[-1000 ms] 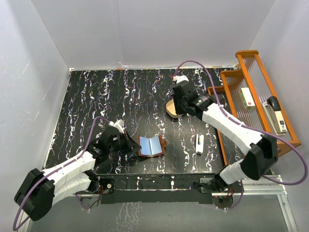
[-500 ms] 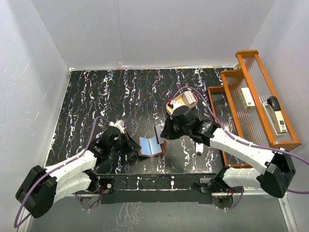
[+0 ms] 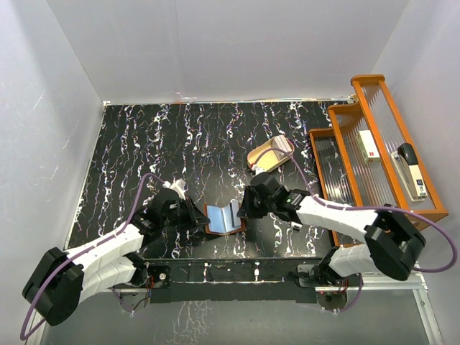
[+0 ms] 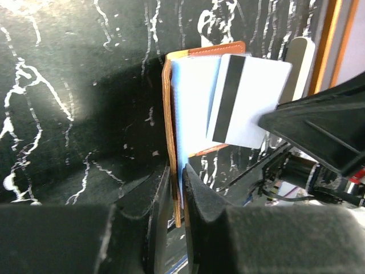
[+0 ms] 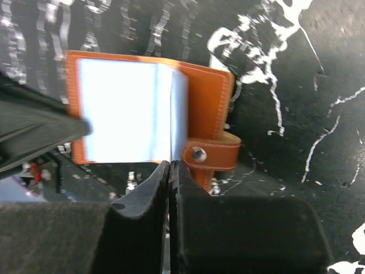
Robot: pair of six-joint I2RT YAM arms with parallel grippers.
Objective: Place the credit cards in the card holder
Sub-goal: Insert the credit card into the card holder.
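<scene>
The card holder (image 3: pixel 221 218) lies open near the front edge, brown leather with a pale blue lining (image 5: pixel 117 108) and a snap strap (image 5: pixel 212 154). My left gripper (image 3: pixel 199 215) is at its left side. In the left wrist view its jaws (image 4: pixel 178 171) pinch the holder's left flap (image 4: pixel 169 114) between them. My right gripper (image 3: pixel 243 205) hovers at the holder's right side, shut (image 5: pixel 171 166) on a credit card. That card (image 4: pixel 248 100) is white with a black stripe and hangs over the open lining. It shows edge-on (image 5: pixel 179 114) in the right wrist view.
A tan oval tray (image 3: pixel 269 157) sits behind the right arm. A wooden rack (image 3: pixel 338 115) stands along the right edge, with a stapler (image 3: pixel 410 169) and a white box (image 3: pixel 369 144) on it. A white stick (image 3: pixel 295 224) peeks out beside the right forearm.
The right arm swung from the tan tray at the back down to the card holder, carrying the card. The left gripper stayed on the holder's left flap.
</scene>
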